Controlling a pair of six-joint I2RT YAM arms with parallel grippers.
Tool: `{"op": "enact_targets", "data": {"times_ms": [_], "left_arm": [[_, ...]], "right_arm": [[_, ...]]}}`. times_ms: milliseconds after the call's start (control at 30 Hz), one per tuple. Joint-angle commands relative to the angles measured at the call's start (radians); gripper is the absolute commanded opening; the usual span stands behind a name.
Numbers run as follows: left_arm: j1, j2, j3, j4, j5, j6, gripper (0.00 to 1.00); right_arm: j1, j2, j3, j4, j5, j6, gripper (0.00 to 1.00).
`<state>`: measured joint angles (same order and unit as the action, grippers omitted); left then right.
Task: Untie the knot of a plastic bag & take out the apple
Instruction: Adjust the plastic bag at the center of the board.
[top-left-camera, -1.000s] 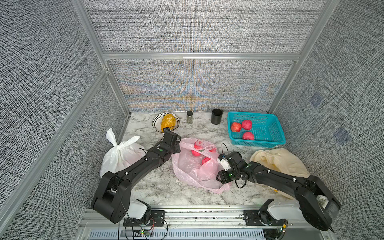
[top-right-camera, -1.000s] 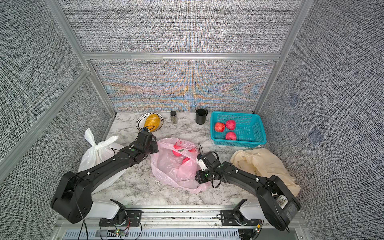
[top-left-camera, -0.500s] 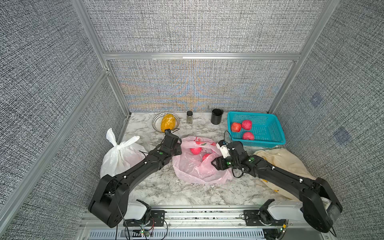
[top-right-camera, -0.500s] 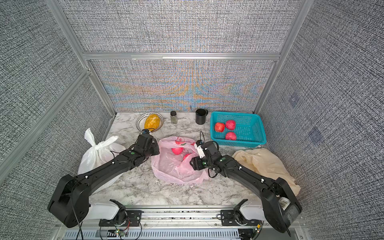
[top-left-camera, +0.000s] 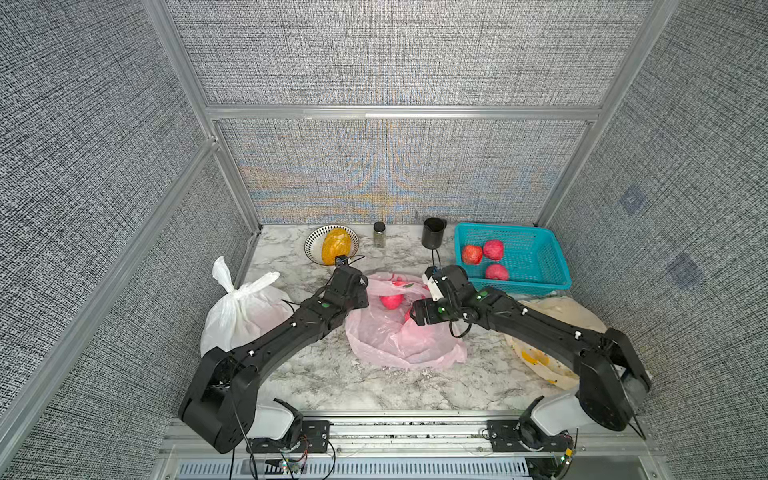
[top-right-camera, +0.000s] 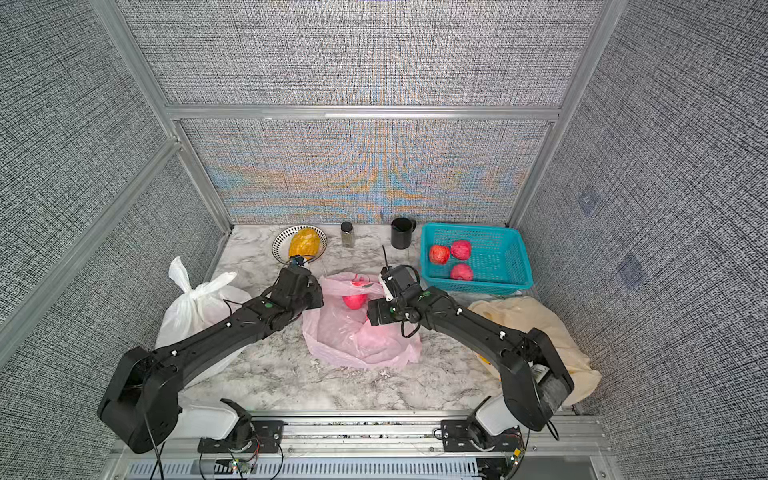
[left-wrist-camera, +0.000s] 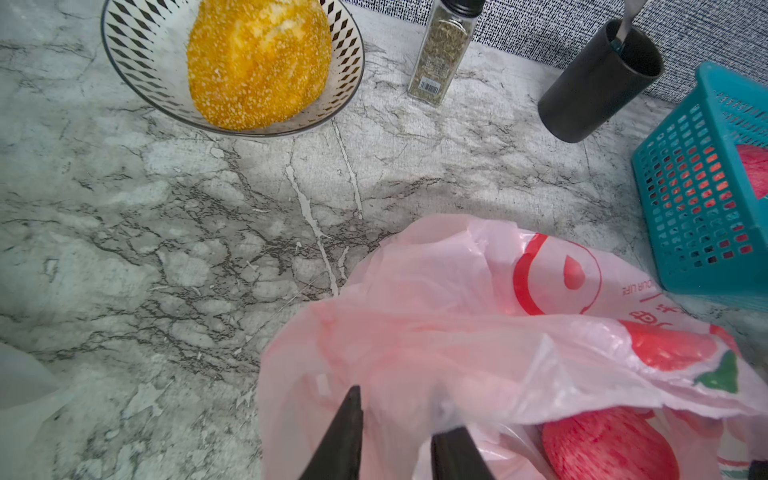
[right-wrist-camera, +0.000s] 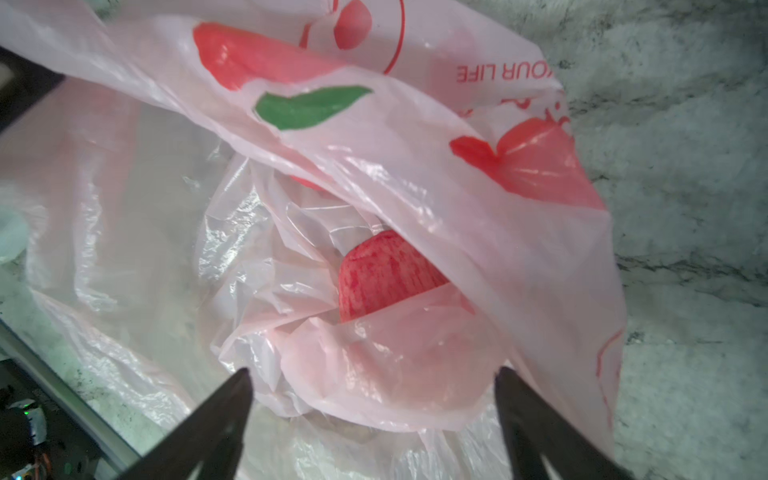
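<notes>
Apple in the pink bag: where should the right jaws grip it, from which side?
Grip the apple across its round sides, coming through the open mouth of the pink bag, where the right gripper faces it, jaws wide. Only part of its skin shows bare; film folds lie between it and the jaws, so probably nudge past those.

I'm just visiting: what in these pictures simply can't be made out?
Red apple inside the pink plastic bag: right wrist view, mostly under film.
White knotted plastic bag: both top views, opaque, contents hidden.
Left gripper: left wrist view, film crowds its fingers, grip unclear.
Black cup: left wrist view, the utensil inside is cut off by the picture's edge.
</notes>
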<state>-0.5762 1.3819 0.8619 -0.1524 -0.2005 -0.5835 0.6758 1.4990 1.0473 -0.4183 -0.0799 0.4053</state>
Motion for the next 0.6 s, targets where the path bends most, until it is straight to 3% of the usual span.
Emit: {"op": "enact_targets", "data": {"times_ms": [0, 400, 567], "left_arm": [[-0.001, -0.004, 0.002, 0.022, 0.000, 0.006, 0.30], [-0.004, 0.006, 0.006, 0.024, 0.008, 0.011, 0.30], [-0.004, 0.008, 0.006, 0.024, 0.007, 0.011, 0.31]], "right_arm": [[0.008, -0.006, -0.015, 0.006, 0.025, 0.046, 0.98], [0.000, 0.068, -0.058, 0.092, 0.020, 0.046, 0.97], [-0.007, 0.032, -0.111, 0.128, 0.020, 0.058, 0.82]]}}
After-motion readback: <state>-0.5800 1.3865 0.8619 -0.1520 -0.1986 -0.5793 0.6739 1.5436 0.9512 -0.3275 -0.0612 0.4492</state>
